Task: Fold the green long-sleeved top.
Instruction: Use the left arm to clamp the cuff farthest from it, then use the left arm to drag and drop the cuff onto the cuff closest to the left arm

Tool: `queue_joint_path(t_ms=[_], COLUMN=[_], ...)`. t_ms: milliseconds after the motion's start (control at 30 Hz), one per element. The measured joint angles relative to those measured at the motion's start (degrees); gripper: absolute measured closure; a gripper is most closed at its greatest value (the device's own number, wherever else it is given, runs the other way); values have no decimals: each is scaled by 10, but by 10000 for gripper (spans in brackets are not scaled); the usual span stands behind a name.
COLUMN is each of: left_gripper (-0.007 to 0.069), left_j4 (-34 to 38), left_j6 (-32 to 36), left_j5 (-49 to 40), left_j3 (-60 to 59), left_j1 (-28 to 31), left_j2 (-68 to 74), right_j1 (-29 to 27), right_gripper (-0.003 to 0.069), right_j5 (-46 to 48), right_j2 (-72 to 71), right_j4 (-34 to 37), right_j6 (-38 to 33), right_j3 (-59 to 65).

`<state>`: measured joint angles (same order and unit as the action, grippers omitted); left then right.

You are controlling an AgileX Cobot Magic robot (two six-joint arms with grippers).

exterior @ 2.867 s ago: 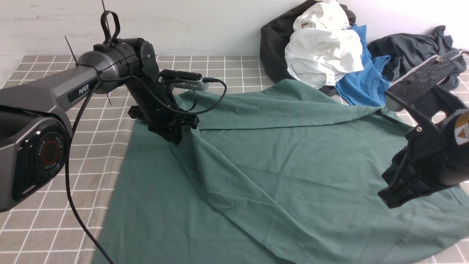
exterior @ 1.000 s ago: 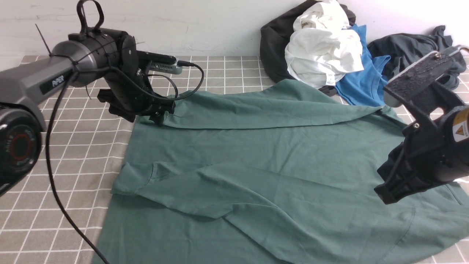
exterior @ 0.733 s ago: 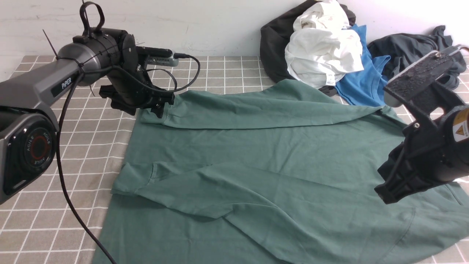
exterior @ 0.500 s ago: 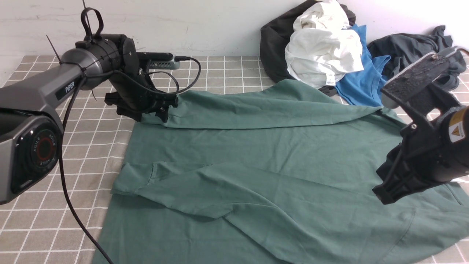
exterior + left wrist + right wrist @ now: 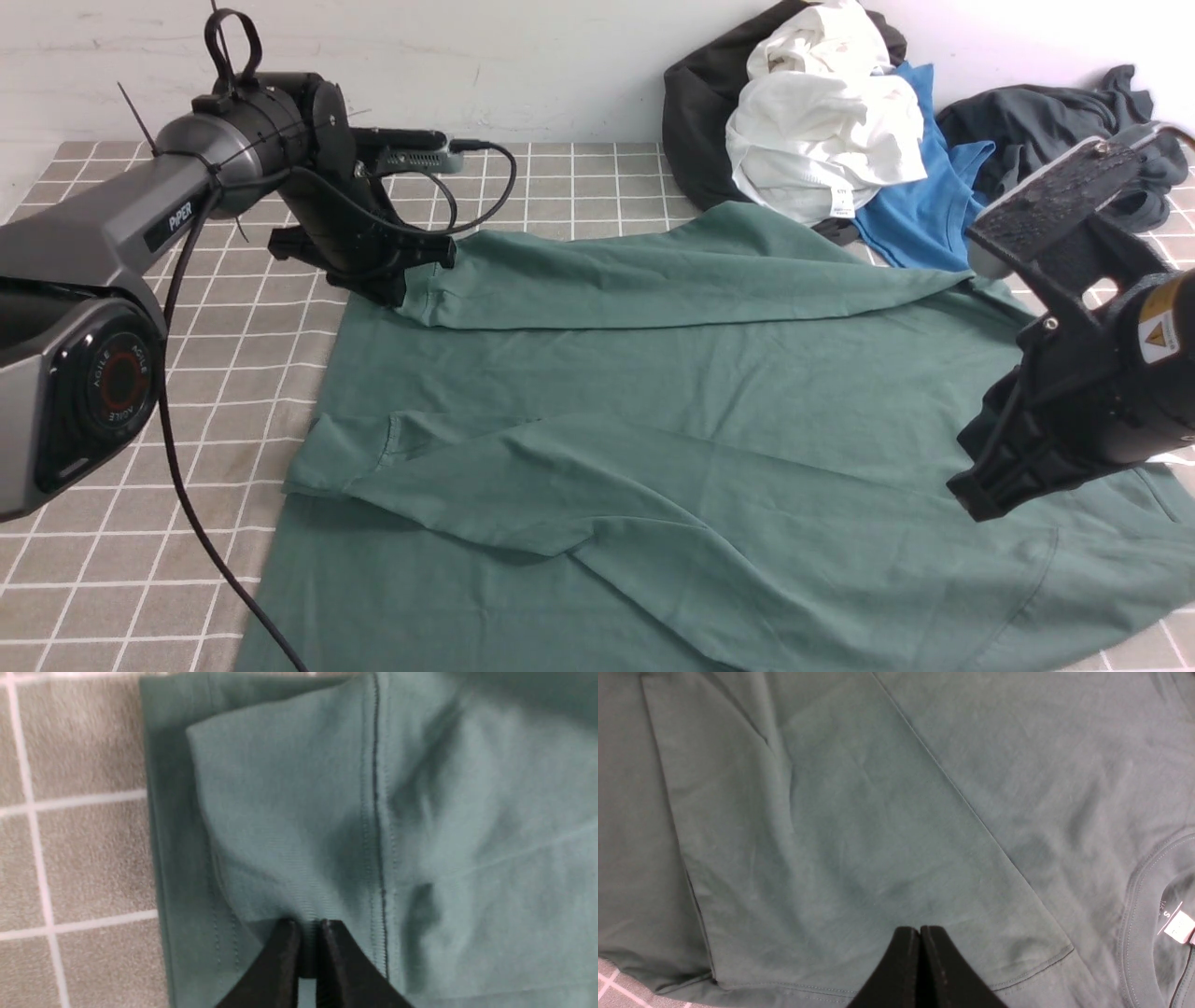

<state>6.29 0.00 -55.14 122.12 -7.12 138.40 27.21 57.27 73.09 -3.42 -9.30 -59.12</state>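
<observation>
Front view: green long-sleeved top point(image 5: 700, 392) flat, sleeves folded across, cuff point(image 5: 417, 291) apparently pinched.

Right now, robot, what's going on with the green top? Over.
Left end effector shut on far sleeve cuff of green top. Right end effector shut, empty, above it. Near sleeve lies across body. Clothes pile crowds far edge.

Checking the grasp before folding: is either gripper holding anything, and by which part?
The left gripper pinches the green top at the end of its far sleeve. The right gripper is shut, holding nothing.
</observation>
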Motion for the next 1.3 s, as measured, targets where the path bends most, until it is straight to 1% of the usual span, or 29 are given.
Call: queue_joint_path(t_ms=[233, 333, 367, 400, 467, 500, 600, 633, 700, 767, 833, 867, 900, 967, 1000, 1067, 1100, 1200, 1267, 1300], left_gripper=[612, 612, 612, 612, 612, 612, 612, 612, 612, 612, 612, 612, 612, 612, 609, 590, 584, 496, 408, 398], left_j4=[13, 13, 13, 15, 18, 18, 19, 19, 20, 20, 25, 26, 28, 32, 36, 36, 36, 35, 34, 34], left_j6=[16, 16, 15, 9, 0, 0, 0, 0, 0, 0, 0, 0, 0, 0, 0, 0, 0, 5, 27, 27], left_j5=[-40, -101, -105, -128, -141, -141, -141, -141, -129, -105, -59, -49, -18, 20, 55, 104, 106, 120, 112, 111], left_j3=[19, 17, 15, 1, -42, -47, -163, -180, -290, -380, -480, -499, -564, -623, -674, -739, -747, -782, -783, -783], left_j1=[0, 0, 0, 0, -1, -1, -1, -1, -1, -1, -1, -1, -1, -1, -1, -1, -1, -1, -1, -1], left_j2=[-17, -61, -65, -99, -159, -165, -292, -299, -392, -448, -521, -533, -569, -608, -634, -657, -658, -656, -651, -651], right_j1=[0, 0, 0, 0, 0, 0, 0, 0, 1, 0, 0, 0, 0, 0, 0, 6, 7, 35, 62, 64], right_gripper=[673, 673, 673, 673, 673, 673, 673, 673, 673, 673, 673, 673, 673, 673, 673, 673, 673, 673, 673, 673], right_j5=[0, 0, 0, 0, 0, 0, 1, 2, 7, 10, 14, 17, 22, 27, 34, 51, 53, 84, 117, 120], right_j2=[0, 0, 0, 0, 0, 0, 0, 0, -2, -10, -25, -31, -42, -55, -66, -81, -82, -88, -88, -88], right_j4=[0, 0, 0, 0, -2, -3, -6, -6, -6, -6, -3, -2, 2, 8, 17, 30, 31, 34, 34, 34], right_j6=[0, 0, 0, 0, 0, 0, 0, 0, -5, -6, -5, -5, -5, -5, -5, -6, -7, -10, -13, -13], right_j3=[0, 0, 0, 0, 0, 0, 0, 0, 0, 0, 0, 0, 0, 0, 0, 0, 0, 0, 0, 0])
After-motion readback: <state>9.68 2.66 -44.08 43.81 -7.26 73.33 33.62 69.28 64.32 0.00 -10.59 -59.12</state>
